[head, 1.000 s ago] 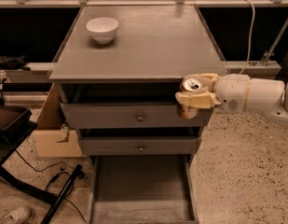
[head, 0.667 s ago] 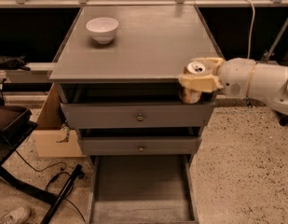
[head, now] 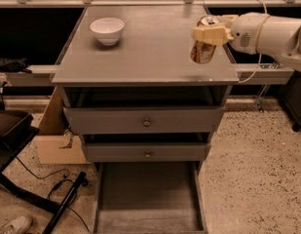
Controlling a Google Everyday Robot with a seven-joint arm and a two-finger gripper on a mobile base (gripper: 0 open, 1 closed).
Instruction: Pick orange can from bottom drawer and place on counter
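My gripper (head: 207,32) is shut on the orange can (head: 203,51), an orange-copper can with a silver top. It holds the can upright just above the right part of the grey counter (head: 150,48). The arm reaches in from the right. The bottom drawer (head: 147,199) stands pulled open below, and its grey floor shows nothing in it.
A white bowl (head: 107,30) stands at the back left of the counter. Two knobbed grey drawers (head: 146,122) are partly open under the top. A cardboard box (head: 55,140), a dark stand and cables lie on the floor at left.
The gripper has lifted the can from the counter's front right edge up and back over the counter top. The view has not shifted, and the cabinet sits as before.
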